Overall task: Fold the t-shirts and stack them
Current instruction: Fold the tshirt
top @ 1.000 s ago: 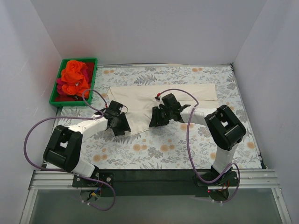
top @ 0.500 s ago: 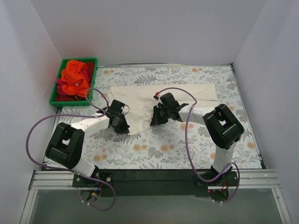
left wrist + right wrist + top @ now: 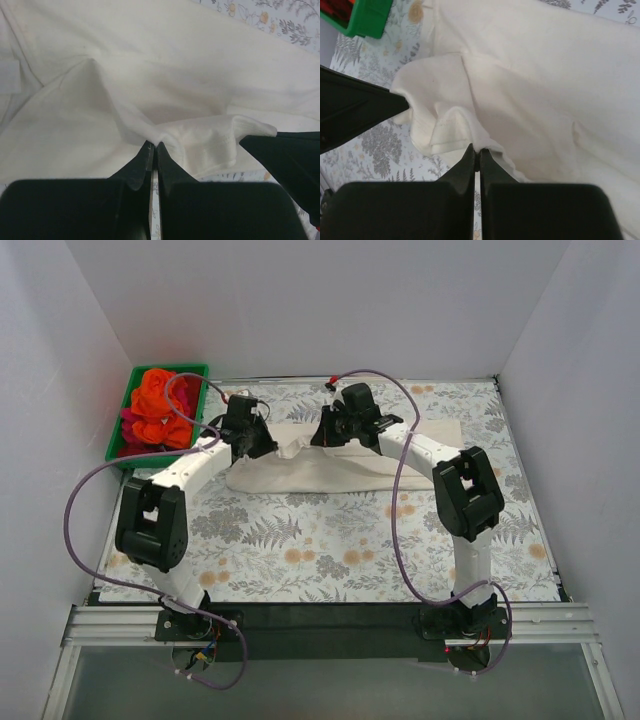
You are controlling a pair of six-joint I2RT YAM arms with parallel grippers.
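Note:
The large cream t-shirt [image 3: 320,470] lies folded over across the far middle of the floral tablecloth [image 3: 330,540]. My left gripper [image 3: 252,437] is shut on the shirt's edge; in the left wrist view [image 3: 154,146] a pinch of cream cloth [image 3: 200,140] sits between the closed jaws. My right gripper [image 3: 335,430] is shut on the same edge further right; the right wrist view [image 3: 476,149] shows cream cloth [image 3: 530,100] pinched at the tips. Orange and red-magenta t-shirts [image 3: 158,408] are bunched in the green bin [image 3: 118,445] at the far left.
White walls close in the back and both sides. Purple cables loop from both arms over the tablecloth. The green bin's corner shows in the right wrist view [image 3: 367,17]. The other arm's dark finger shows at each wrist view's edge.
Both grippers have moved away from me toward the far edge, carrying the shirt's near edge over the rest of the shirt. The shirt now lies doubled, its near fold further back.

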